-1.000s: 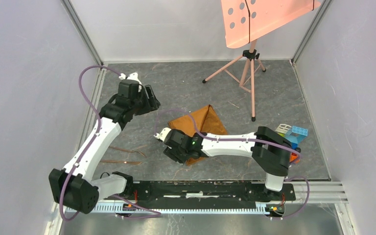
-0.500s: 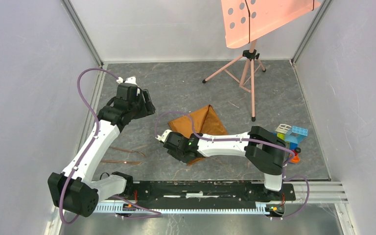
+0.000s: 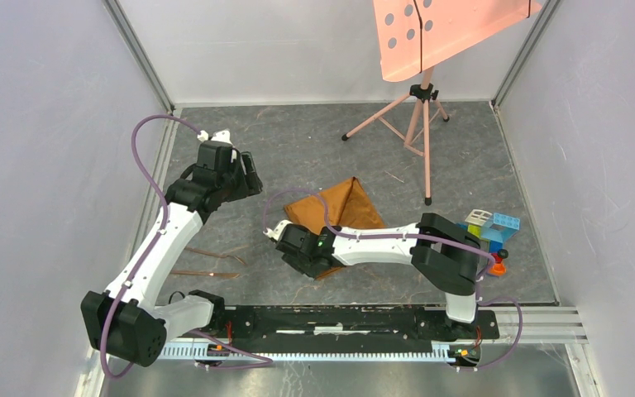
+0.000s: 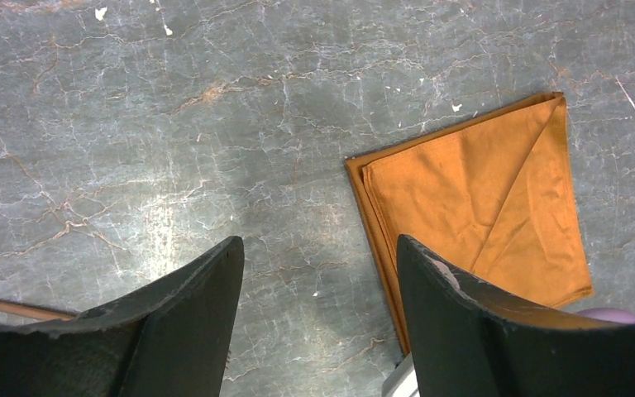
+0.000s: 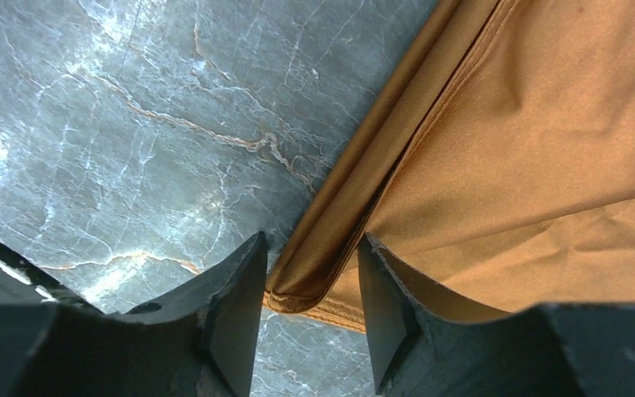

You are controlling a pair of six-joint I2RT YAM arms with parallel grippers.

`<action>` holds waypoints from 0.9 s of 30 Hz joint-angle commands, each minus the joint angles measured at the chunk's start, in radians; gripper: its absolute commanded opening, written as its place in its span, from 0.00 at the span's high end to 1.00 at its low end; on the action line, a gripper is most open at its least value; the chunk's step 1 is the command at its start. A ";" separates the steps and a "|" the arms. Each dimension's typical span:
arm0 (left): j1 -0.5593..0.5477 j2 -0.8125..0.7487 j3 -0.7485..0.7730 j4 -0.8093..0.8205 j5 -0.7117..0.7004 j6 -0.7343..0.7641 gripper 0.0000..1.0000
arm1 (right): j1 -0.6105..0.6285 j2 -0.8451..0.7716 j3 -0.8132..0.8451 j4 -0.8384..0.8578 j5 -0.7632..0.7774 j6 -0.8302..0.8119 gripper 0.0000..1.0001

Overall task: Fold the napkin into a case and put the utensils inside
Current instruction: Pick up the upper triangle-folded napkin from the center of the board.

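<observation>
My L gripper hangs wide over the table, holding nothing. R gripper sits narrow, straddling the napkin corner. It's not pinched yet tbh.

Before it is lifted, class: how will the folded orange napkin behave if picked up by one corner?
Probably floppy: the napkin lies in soft, creased layers. Layers may slip apart; the fabric looks matte. Likely light, with thin edges.

Napkin near middle behind R arm; panel top off-frame.
</observation>
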 commanded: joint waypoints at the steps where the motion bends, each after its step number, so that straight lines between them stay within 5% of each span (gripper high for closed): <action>1: 0.005 -0.021 -0.014 0.011 0.011 0.006 0.24 | 0.003 0.041 -0.025 -0.003 0.060 0.018 0.54; 9: 0.006 0.030 -0.084 0.055 0.098 -0.151 0.12 | 0.002 -0.029 -0.057 0.069 0.117 -0.011 1.00; 16: 0.046 0.105 -0.225 0.264 0.330 -0.449 0.17 | -0.031 -0.189 -0.186 0.276 0.012 -0.035 1.00; 21: 0.039 0.172 -0.375 0.563 0.458 -0.683 0.16 | -0.061 -0.246 -0.230 0.337 -0.038 -0.037 1.00; 27: 0.004 0.314 -0.410 0.713 0.505 -0.774 0.20 | -0.095 -0.273 -0.258 0.363 -0.069 -0.040 1.00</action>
